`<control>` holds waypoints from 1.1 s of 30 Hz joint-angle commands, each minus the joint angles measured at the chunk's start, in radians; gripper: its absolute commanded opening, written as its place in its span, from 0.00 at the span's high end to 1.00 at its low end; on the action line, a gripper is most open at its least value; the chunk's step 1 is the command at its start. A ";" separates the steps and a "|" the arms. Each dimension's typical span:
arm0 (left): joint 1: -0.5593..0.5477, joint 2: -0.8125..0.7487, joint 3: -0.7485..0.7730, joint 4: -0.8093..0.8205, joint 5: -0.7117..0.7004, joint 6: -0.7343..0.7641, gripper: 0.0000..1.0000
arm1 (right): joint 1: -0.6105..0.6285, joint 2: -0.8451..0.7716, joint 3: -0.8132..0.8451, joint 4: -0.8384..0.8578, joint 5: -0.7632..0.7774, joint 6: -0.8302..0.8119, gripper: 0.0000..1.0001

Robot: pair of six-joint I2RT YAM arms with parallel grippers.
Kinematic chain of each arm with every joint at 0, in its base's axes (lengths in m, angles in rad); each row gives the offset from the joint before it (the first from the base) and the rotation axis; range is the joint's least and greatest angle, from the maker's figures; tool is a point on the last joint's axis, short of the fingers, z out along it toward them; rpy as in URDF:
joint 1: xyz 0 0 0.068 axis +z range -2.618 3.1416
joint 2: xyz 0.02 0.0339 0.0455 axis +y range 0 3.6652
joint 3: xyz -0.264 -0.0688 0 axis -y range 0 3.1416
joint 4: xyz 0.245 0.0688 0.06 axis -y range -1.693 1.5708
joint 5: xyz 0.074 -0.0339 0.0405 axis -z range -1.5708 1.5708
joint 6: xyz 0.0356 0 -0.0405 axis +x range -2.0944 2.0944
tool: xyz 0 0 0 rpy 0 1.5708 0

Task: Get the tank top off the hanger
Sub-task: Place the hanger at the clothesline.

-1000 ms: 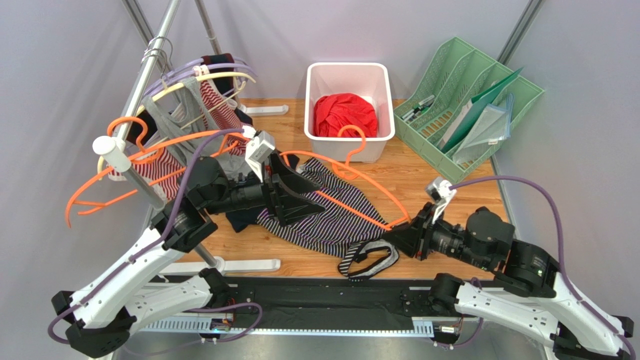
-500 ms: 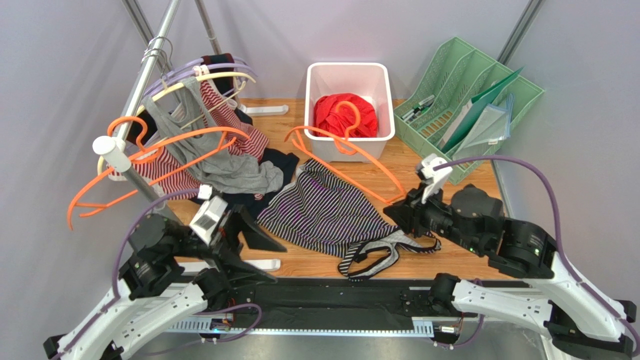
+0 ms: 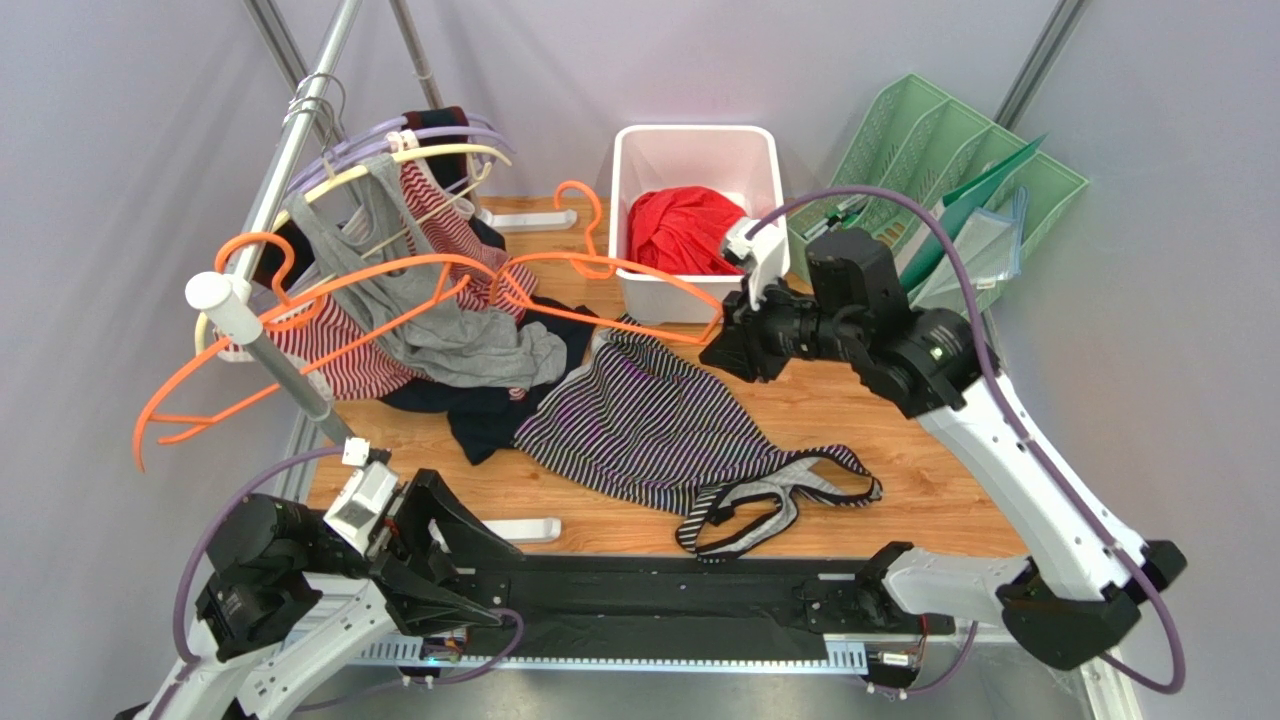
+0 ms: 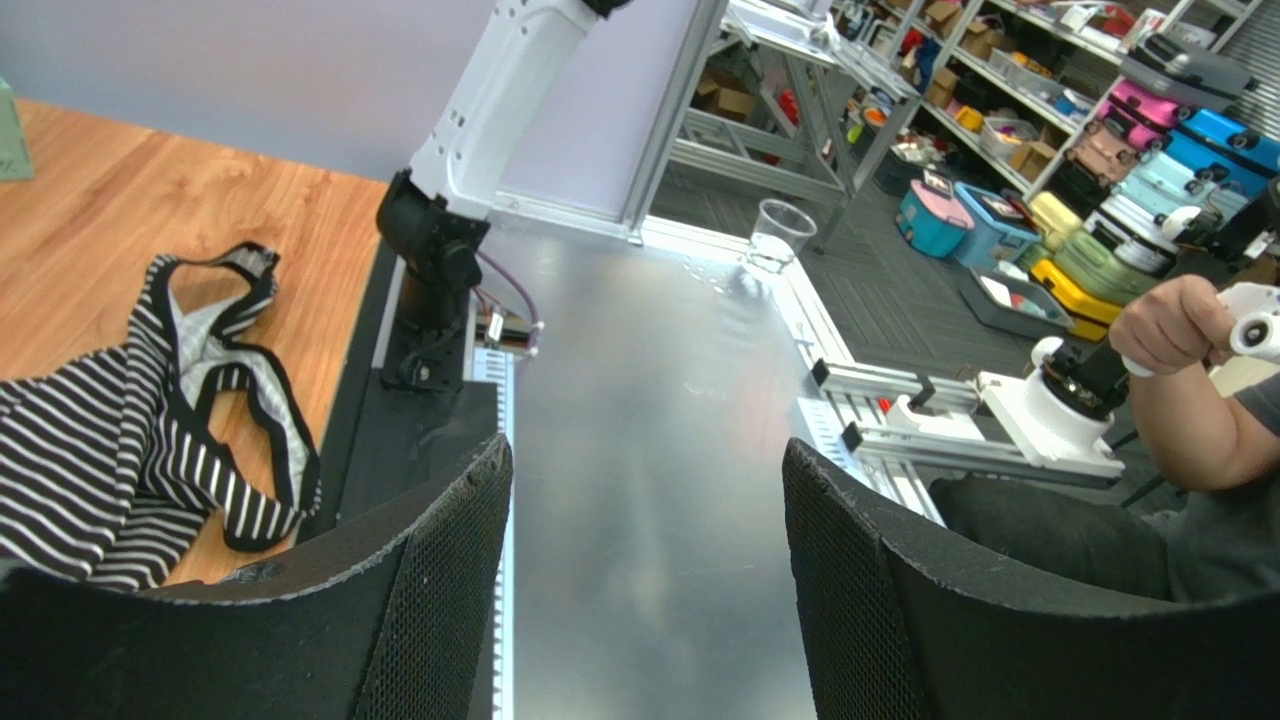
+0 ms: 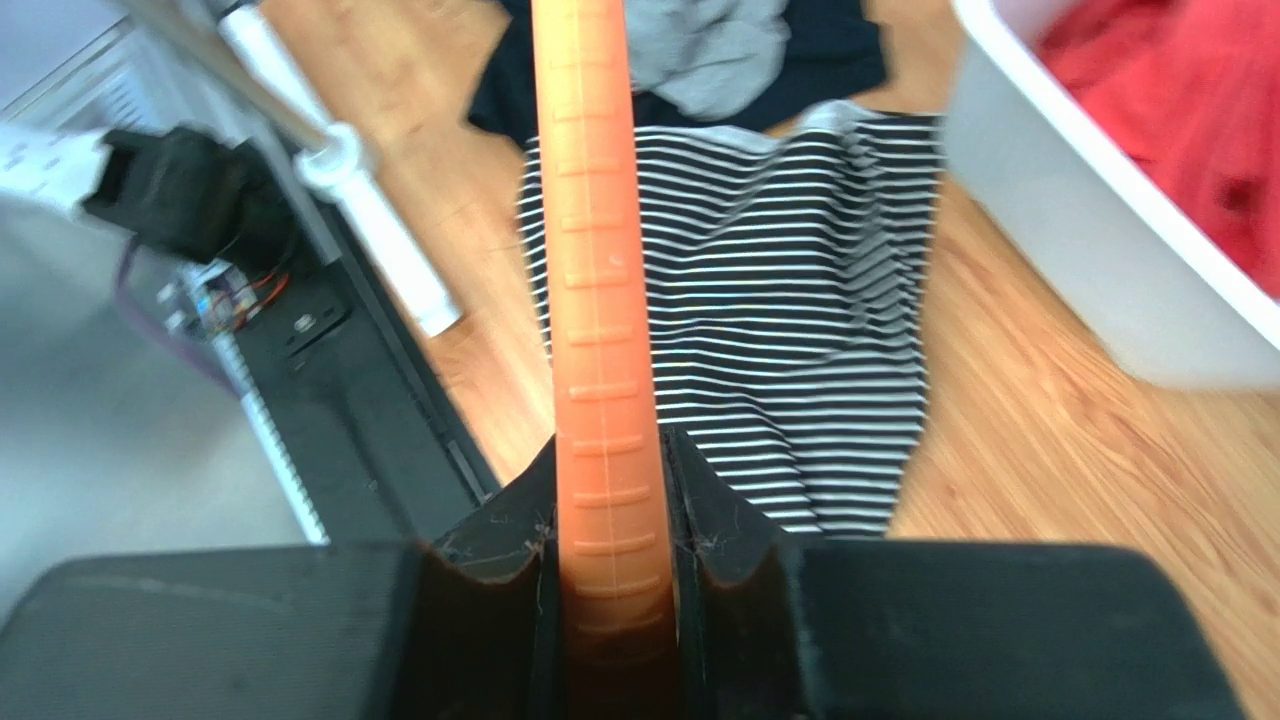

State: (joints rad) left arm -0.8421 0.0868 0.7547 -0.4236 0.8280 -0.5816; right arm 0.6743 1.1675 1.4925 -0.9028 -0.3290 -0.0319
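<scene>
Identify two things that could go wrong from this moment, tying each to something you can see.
1. The right tool grips the orange hanger by one end only, so the long free part could twist or slip in the grip.
2. Its far end hangs close to the grey garment and the orange hangers on the rack; a swing towards them might snag.
The striped tank top already lies free of it.

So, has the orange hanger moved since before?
Yes. The orange hanger moved back and left, off the striped tank top, to the left front of the white bin.
</scene>
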 commanded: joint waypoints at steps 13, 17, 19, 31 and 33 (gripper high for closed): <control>-0.002 -0.002 0.023 -0.055 -0.001 0.003 0.28 | -0.087 0.363 0.501 -0.182 -0.456 -0.388 1.00; -0.002 0.007 0.028 -0.060 -0.004 -0.017 0.28 | -0.096 0.477 0.652 -0.269 -0.424 -0.411 1.00; -0.002 0.002 0.028 -0.061 -0.006 -0.023 0.28 | -0.114 0.506 0.693 -0.335 -0.439 -0.424 1.00; -0.002 0.111 0.026 -0.043 0.029 0.011 0.28 | -0.125 0.340 0.417 -0.231 -0.495 -0.433 1.00; 0.000 0.113 0.028 -0.035 0.025 0.009 0.28 | -0.125 0.368 0.443 -0.269 -0.409 -0.430 1.00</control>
State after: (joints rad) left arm -0.8421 0.1799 0.7586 -0.4847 0.8356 -0.5816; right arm 0.5476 1.5799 1.8816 -1.1774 -0.8009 -0.4408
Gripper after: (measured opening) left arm 0.717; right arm 0.201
